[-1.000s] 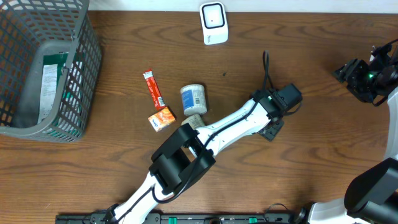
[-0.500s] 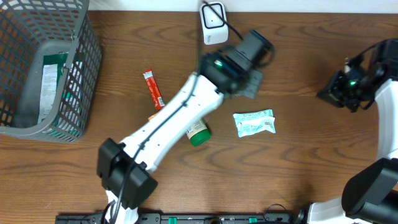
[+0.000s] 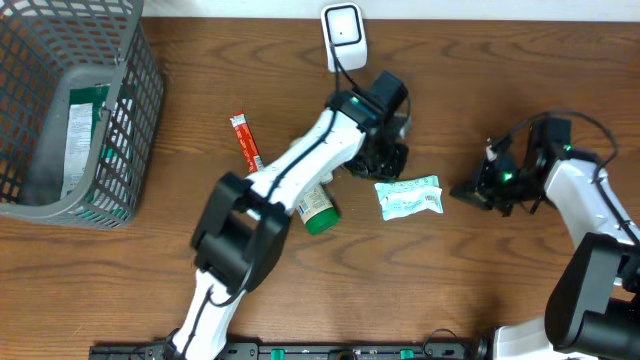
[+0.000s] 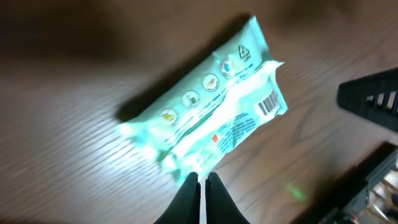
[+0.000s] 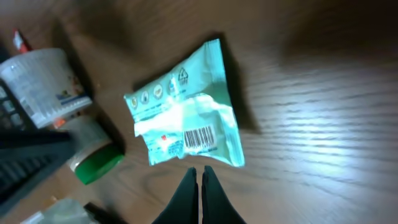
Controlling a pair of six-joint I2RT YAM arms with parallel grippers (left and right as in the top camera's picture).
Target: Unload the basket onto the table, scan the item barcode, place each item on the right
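Lying flat on the worktop (image 3: 500, 90), right of its middle and well clear of every edge: mint-green packet (image 3: 408, 197). Long axis running left to right, right end tipped slightly toward the far edge. Seam side up, with barcode (image 5: 199, 137) showing face-up near the right end, close to the near long side.

At the far edge, above the packet: white scanner (image 3: 343, 38), upright.

In the far left corner: grey mesh basket (image 3: 135, 100), holding one green-and-white pack (image 3: 82, 125) leaning against its inner wall.

Left of the packet: bottle (image 3: 318, 212) on its side with a green cap, white cup (image 5: 37, 81) beside it, red sachet (image 3: 245, 143) farther left.

Left gripper (image 4: 200, 184) clenched tight, grasping nothing, poised just beside the packet's left end. Right gripper (image 5: 199, 177) likewise pinched closed and empty, hanging near the packet's right end, apart from it.
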